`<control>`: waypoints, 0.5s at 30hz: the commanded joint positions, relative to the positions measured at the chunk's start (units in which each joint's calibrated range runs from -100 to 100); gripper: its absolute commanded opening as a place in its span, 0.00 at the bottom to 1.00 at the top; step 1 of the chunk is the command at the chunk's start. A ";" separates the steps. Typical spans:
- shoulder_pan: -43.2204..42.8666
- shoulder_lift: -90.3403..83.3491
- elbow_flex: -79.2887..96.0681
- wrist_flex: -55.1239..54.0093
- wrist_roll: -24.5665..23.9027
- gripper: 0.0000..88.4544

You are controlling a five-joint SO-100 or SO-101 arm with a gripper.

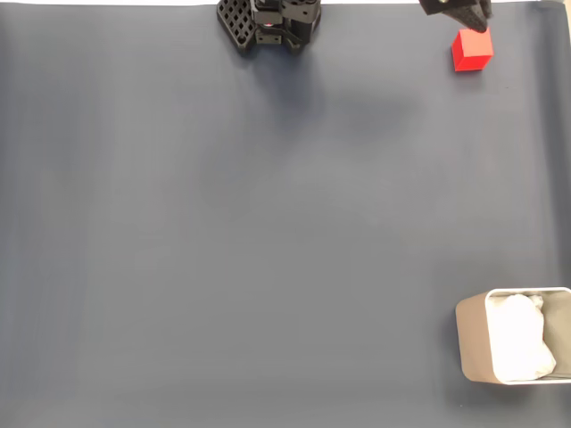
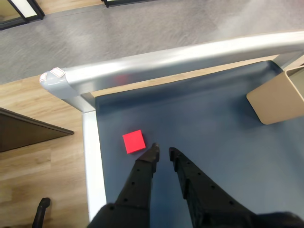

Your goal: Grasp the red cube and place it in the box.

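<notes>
One red cube (image 2: 134,141) sits on the dark mat (image 2: 199,123), just left of the gripper (image 2: 163,152) in the wrist view, not touching it. Fingers slightly parted, nothing between them. In the fixed view the cube (image 1: 471,50) lies top right, well apart from the box (image 1: 473,343) at bottom right, white paper (image 1: 517,337) inside.

Red cube (image 1: 471,50) flat on mat, beige paper-lined box (image 1: 473,343) well apart

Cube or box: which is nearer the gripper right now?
The red cube. In the wrist view it lies just left of the gripper tips, untouched, while the beige box sits far off at the right edge.
</notes>
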 commanded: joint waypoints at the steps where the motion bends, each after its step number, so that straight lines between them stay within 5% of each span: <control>1: -1.77 -1.14 1.34 -3.18 1.07 0.08; 15: -3.61 -1.66 6.91 -9.57 4.00 0.20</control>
